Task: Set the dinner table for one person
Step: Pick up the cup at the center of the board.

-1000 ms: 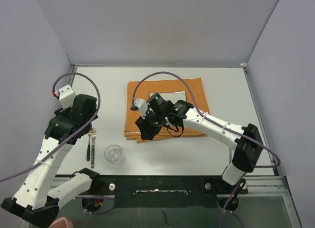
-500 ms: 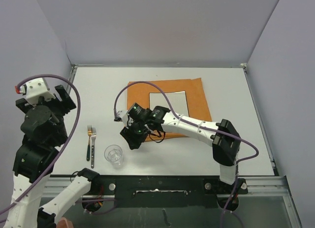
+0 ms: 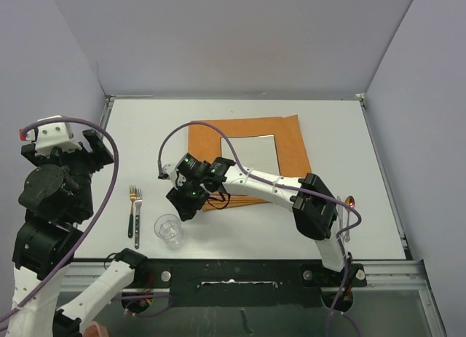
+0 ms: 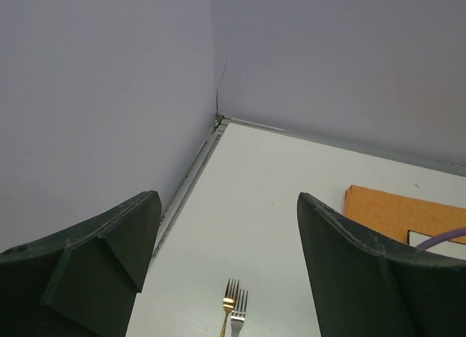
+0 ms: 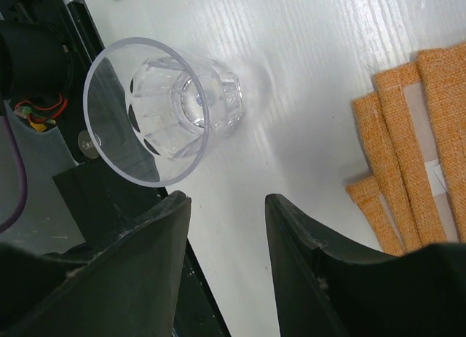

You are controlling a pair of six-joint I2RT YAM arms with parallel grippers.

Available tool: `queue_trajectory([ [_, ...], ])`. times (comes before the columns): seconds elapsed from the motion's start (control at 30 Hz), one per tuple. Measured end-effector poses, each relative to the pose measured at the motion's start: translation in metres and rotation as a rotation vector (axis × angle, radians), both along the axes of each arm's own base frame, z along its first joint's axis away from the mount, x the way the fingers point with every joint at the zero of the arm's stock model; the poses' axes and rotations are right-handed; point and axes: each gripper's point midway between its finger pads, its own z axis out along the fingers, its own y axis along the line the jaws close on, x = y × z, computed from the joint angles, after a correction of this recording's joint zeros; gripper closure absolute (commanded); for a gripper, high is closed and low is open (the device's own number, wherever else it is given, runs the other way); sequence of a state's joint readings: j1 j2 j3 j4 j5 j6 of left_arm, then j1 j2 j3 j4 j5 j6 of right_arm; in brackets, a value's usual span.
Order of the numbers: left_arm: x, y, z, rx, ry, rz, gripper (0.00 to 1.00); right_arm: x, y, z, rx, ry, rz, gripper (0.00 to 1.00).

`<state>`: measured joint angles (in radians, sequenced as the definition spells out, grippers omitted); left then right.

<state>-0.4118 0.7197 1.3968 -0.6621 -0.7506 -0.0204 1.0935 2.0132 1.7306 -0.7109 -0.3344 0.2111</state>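
The dinner surface (image 3: 342, 133) fills the walled bay ahead of both arm bases. It carries a stack of orange mats (image 3: 291, 144) under one white plate (image 3: 251, 148), two forks (image 3: 135, 199) and one glass (image 3: 168, 228). Beside the glass, the right pincer (image 5: 227, 202) stands apart and empty. The left pincer (image 4: 227, 228) gapes wide, holding nothing.

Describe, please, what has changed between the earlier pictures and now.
The left gripper rose higher above the dinner table, open and empty. The right gripper swung off the orange mats towards the glass, open, holding nothing. Forks, glass, mats and plate stayed put.
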Motion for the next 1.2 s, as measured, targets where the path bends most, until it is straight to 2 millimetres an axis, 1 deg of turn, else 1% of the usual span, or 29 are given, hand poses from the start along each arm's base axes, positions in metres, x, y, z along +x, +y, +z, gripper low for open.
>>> queue_trajectory([
  [0.13, -0.008, -0.003, 0.001, 0.002, -0.027, -0.045, 0.25, -0.002, 0.006, -0.01, -0.015, 0.013, 0.005, 0.54],
  [0.23, -0.011, -0.004, 0.004, 0.002, -0.044, -0.06, 0.25, -0.003, 0.011, -0.011, -0.013, 0.014, 0.011, 0.54],
  [0.33, -0.009, -0.006, 0.003, 0.006, -0.04, -0.075, 0.25, -0.002, 0.015, -0.006, -0.001, 0.011, 0.013, 0.54],
  [0.5, -0.008, -0.008, 0.002, 0.008, -0.036, -0.084, 0.25, -0.001, 0.025, 0.01, 0.038, -0.005, 0.021, 0.55],
  [0.67, -0.008, -0.009, 0.001, 0.008, -0.034, -0.088, 0.25, -0.003, 0.03, 0.014, 0.043, -0.008, 0.03, 0.55],
  [0.77, -0.006, -0.01, -0.001, 0.01, -0.029, -0.091, 0.25, -0.007, 0.033, 0.004, 0.026, 0.001, 0.041, 0.55],
  [0.9, -0.004, -0.012, -0.002, 0.011, -0.023, -0.097, 0.25, -0.014, 0.03, -0.016, -0.025, 0.025, 0.053, 0.55],
  [1.0, -0.003, -0.013, -0.003, 0.008, -0.02, -0.101, 0.25, -0.018, 0.028, -0.025, -0.052, 0.037, 0.059, 0.56],
  [1.03, -0.002, -0.014, -0.004, 0.006, -0.019, -0.102, 0.25, -0.019, 0.028, -0.027, -0.055, 0.039, 0.061, 0.62],
  [1.07, -0.002, -0.014, -0.004, 0.004, -0.018, -0.103, 0.25, -0.021, 0.028, -0.028, -0.058, 0.04, 0.066, 0.72],
  [1.1, -0.002, -0.015, -0.005, 0.001, -0.018, -0.103, 0.25, -0.022, 0.028, -0.028, -0.061, 0.042, 0.07, 0.89],
  [1.13, -0.001, -0.015, -0.005, -0.001, -0.018, -0.104, 0.25, -0.022, 0.028, -0.029, -0.062, 0.041, 0.074, 1.0],
  [1.2, -0.001, -0.015, -0.006, -0.004, -0.016, -0.104, 0.25, -0.02, 0.028, -0.029, -0.059, 0.03, 0.077, 1.0],
])
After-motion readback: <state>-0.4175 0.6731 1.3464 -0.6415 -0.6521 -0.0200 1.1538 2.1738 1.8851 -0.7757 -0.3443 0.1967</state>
